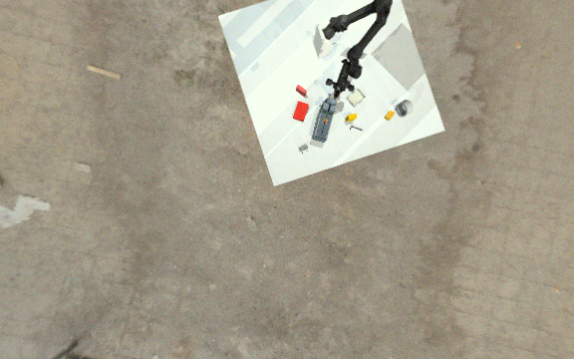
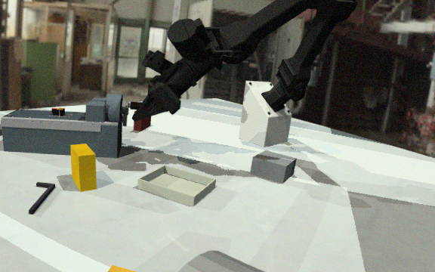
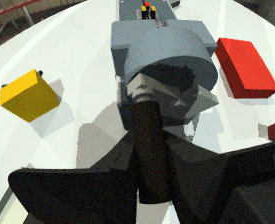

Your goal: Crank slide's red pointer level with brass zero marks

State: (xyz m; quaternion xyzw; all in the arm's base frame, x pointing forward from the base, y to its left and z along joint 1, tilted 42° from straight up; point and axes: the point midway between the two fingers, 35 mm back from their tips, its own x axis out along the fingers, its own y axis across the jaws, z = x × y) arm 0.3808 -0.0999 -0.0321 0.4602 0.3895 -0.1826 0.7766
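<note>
The machine (image 1: 321, 131) (image 2: 59, 140) (image 3: 163, 47) is a long slate-blue box with a round disc at its arm end. The grey crank arm (image 3: 200, 98) shows in front of the disc. My gripper (image 1: 336, 93) (image 3: 144, 133) is shut on the dark cylindrical crank handle (image 3: 150, 142), which sticks out between the fingers. On top of the machine, the small red pointer (image 3: 147, 4) shows at the upper edge of the wrist view, close to the two brass marks (image 3: 144, 10) and slightly beyond them. Whether it is exactly level is too small to tell.
A yellow block (image 2: 83, 170) (image 3: 28, 97), a shallow tray (image 2: 168, 193) and a black hex key (image 2: 43, 198) lie on one side of the machine. A red block (image 1: 301, 111) (image 3: 245, 67) and a smaller red one (image 1: 301, 90) lie on the other. A grey block (image 2: 272, 166) stands near the arm's base.
</note>
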